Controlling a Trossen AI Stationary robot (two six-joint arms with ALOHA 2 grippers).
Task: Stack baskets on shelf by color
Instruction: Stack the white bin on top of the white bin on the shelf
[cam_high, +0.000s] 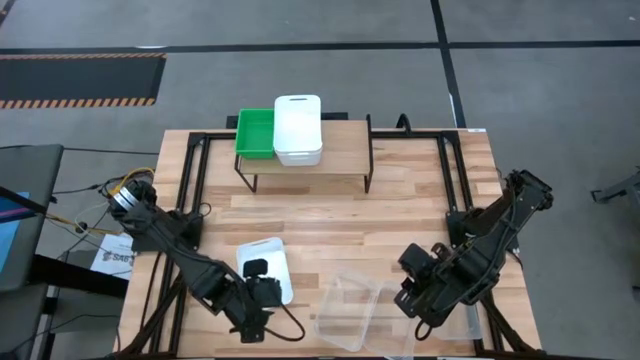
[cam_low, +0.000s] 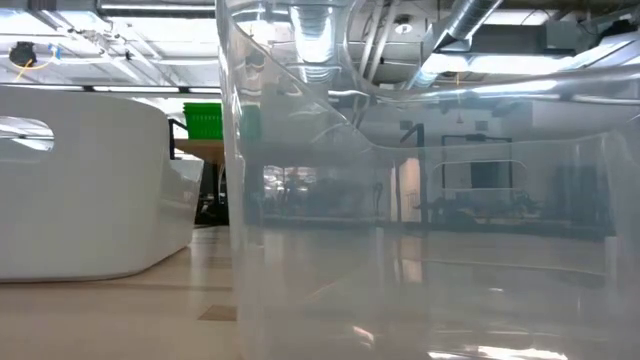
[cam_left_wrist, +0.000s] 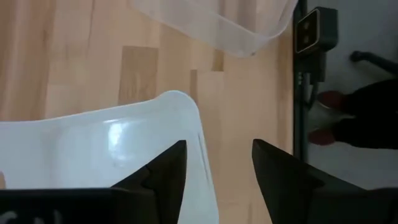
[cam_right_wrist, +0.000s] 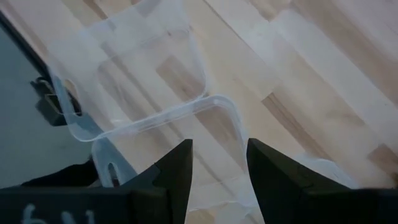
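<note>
On the shelf (cam_high: 340, 150) at the table's far side sit a green basket (cam_high: 255, 133) and a white basket (cam_high: 298, 128), side by side. Another white basket (cam_high: 272, 262) rests on the table near the front, left of centre. My left gripper (cam_left_wrist: 217, 168) hovers open over its right wall (cam_left_wrist: 202, 146). A clear basket (cam_high: 350, 310) lies on the table to the right of it. My right gripper (cam_right_wrist: 219, 165) hangs open above the far rim of the next clear basket to the right. A third clear basket (cam_right_wrist: 323, 168) lies under the right arm.
The low view is filled by the clear basket's wall (cam_low: 420, 200), with the white basket (cam_low: 80, 190) to its left. A black frame runs round the table edges (cam_high: 195, 170). A person's dark legs and red shoes (cam_left_wrist: 348, 118) show beyond the near edge.
</note>
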